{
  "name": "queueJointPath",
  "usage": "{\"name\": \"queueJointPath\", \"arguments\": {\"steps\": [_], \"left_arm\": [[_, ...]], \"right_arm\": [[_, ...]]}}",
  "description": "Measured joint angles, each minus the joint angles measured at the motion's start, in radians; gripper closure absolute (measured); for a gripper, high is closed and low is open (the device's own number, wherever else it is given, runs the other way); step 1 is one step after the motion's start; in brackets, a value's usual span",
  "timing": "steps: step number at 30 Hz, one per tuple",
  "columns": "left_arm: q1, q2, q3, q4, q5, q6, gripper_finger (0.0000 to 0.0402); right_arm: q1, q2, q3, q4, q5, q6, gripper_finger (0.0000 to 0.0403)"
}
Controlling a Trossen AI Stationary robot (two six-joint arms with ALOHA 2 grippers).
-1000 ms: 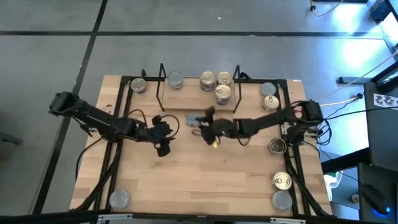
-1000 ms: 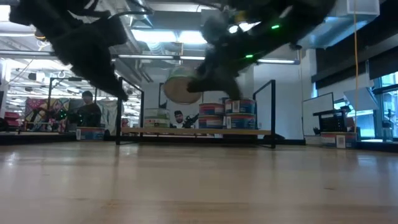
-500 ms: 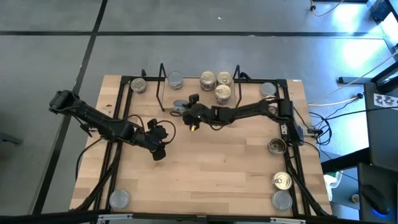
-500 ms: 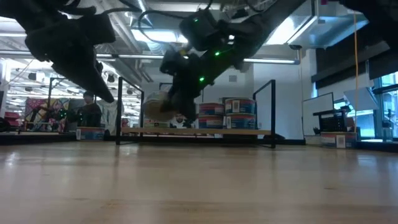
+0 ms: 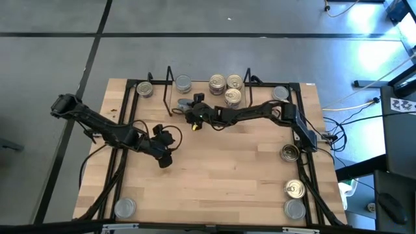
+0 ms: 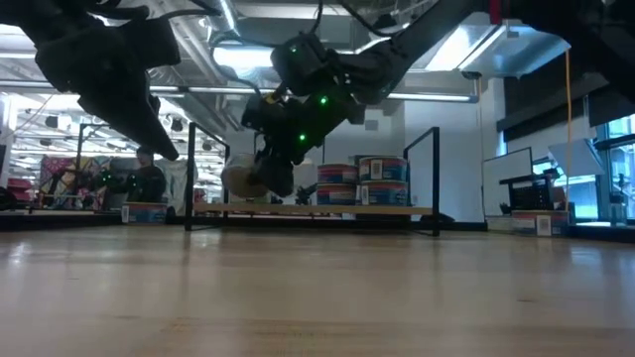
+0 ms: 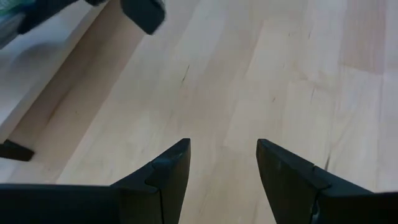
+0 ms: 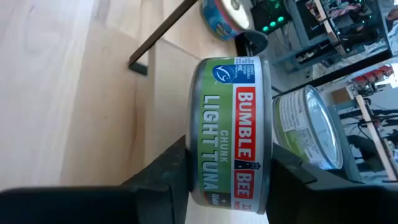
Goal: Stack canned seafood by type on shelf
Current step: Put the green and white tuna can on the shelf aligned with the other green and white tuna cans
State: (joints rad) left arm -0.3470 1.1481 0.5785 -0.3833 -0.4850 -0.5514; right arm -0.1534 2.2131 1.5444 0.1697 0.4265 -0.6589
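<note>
Your right claw (image 5: 188, 110) is clamped on a Bumble Bee chunk light tuna can (image 8: 233, 134), held roughly upright just above the shelf (image 5: 208, 110) board, beside a grey-topped can (image 5: 184, 83) standing there. Three gold-topped cans (image 5: 226, 86) sit further along the shelf. Your left claw (image 5: 164, 156) hangs over the bare surface (image 5: 221, 175), fingers (image 7: 168, 171) apart, holding nothing.

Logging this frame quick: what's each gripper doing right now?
Left gripper: open, holding nothing, above bare tabletop.
Right gripper: shut on a green Bumble Bee tuna can, by the shelf.
</note>
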Motion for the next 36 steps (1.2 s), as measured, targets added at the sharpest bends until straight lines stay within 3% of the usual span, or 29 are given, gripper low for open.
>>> {"name": "queueJointPath", "arguments": {"steps": [7, 13, 19, 26, 32, 36], "left_arm": [[0.002, 0.000, 0.000, 0.001, 0.000, -0.001, 0.0219], [0.002, 0.000, 0.000, 0.006, 0.000, -0.004, 0.0219], [0.002, 0.000, 0.000, 0.006, 0.000, -0.024, 0.0219], [0.002, 0.000, 0.000, 0.006, 0.000, -0.026, 0.0219], [0.002, 0.000, 0.000, 0.005, -0.017, -0.025, 0.0219], [0.002, 0.000, 0.000, 0.006, -0.020, -0.025, 0.0219]], "right_arm": [[-0.020, -0.001, 0.000, -0.025, -0.056, 0.082, 0.0170], [-0.017, -0.001, 0.000, -0.029, -0.157, 0.124, 0.0136], [-0.017, -0.003, 0.000, 0.017, -0.136, 0.157, 0.0141], [0.029, -0.081, 0.000, -0.168, -0.100, 0.166, 0.0162], [0.054, -0.102, 0.000, -0.302, -0.001, 0.299, 0.0187], [0.030, -0.096, 0.000, -0.380, -0.039, 0.437, 0.0201]]}}
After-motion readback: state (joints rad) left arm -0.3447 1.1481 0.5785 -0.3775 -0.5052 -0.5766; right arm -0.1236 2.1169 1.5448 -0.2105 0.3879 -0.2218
